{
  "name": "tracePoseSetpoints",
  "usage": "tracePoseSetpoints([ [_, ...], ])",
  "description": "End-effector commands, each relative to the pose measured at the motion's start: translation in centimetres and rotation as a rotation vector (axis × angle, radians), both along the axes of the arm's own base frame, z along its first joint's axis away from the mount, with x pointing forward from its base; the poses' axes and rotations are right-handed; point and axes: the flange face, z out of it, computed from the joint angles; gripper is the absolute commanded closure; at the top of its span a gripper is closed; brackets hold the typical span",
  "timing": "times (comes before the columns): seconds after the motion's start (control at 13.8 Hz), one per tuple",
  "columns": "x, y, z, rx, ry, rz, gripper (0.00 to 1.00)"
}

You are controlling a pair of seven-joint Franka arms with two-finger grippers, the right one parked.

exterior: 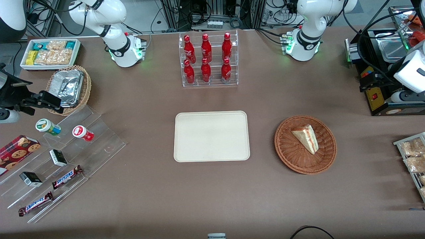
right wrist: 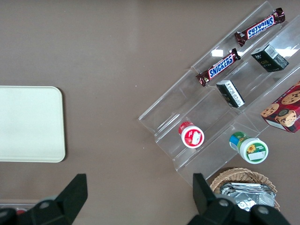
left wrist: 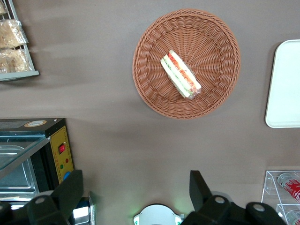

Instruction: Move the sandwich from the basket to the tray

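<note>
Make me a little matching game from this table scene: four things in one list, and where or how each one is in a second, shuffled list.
Things:
1. sandwich
2. tray
3. gripper
4. red bottles

States:
A. standing in a clear tiered rack
B. lying in the basket
C. bare, nothing on it
D. open, high above the table, holding nothing

Pairs: 1-B, 2-C, 3-D, 4-A

The only legible wording is "SNICKERS", printed in blue letters on white along two brown-wrapped chocolate bars [right wrist: 259,26] [right wrist: 220,67] lying on the clear stepped acrylic display stand [right wrist: 187,110]; every other label is too small to read.
</note>
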Motion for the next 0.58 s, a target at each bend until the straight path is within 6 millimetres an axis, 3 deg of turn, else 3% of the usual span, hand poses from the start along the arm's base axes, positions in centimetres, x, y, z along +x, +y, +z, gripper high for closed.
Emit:
tracePoseSetpoints([
  [0.0,0.1,0.2,0.3,-0.005,0.018,0.014,0.00],
  [0.14,1.0,0.2,-1.6,0.006,0.043,0.013,0.00],
  [0.29,2.6,0.5,-5.4,0.022,0.088,0.098,0.00],
  [0.51,3.3,0.0,-11.9,0.057,0.042,0.313,0.00],
])
